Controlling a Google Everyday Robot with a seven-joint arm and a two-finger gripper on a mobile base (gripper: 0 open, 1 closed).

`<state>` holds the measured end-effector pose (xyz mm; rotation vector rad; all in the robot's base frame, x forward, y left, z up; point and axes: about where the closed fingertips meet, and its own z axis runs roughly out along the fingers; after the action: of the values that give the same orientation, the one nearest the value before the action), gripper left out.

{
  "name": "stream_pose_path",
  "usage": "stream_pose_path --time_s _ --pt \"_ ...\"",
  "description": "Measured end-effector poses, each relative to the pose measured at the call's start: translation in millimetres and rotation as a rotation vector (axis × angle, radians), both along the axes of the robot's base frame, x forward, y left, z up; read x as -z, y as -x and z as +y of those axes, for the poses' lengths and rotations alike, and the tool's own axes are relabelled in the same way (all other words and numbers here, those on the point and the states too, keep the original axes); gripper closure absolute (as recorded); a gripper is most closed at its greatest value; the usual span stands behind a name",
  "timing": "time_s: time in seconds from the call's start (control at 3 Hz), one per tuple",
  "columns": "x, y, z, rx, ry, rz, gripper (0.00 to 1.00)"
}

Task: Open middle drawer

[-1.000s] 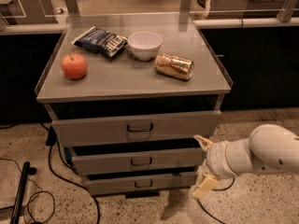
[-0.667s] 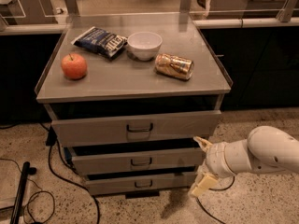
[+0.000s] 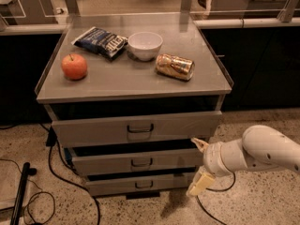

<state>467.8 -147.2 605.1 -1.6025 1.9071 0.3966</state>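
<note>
A grey cabinet (image 3: 215,125) carries on its worktop (image 3: 126,81) a red apple (image 3: 74,66) at the left, a dark chip bag (image 3: 101,41) and a white bowl (image 3: 145,45) just beside each other at the back, and a gold can (image 3: 175,66) lying on its side at the right. Below are the top drawer (image 3: 93,131), the middle drawer (image 3: 103,164) and the lowest drawer (image 3: 108,185). The white arm (image 3: 267,151) reaches in from the right. Its tool (image 3: 198,165) sits at the middle drawer's right end, fingers spread apart, one high and one low. A black cable (image 3: 52,170) trails on the floor at the left.

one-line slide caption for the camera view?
Open gripper beside the right end of the middle drawer, clear of its central handle.
</note>
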Motion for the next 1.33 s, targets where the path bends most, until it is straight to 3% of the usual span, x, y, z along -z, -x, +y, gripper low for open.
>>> stream_pose_path --time_s 0.67,1.33 --pt "70.2 -25.2 2.5 -0.029 0.036 0.106 0.0" --pt "107.8 -43.9 8.3 -0.069 0.019 0.109 0.0"
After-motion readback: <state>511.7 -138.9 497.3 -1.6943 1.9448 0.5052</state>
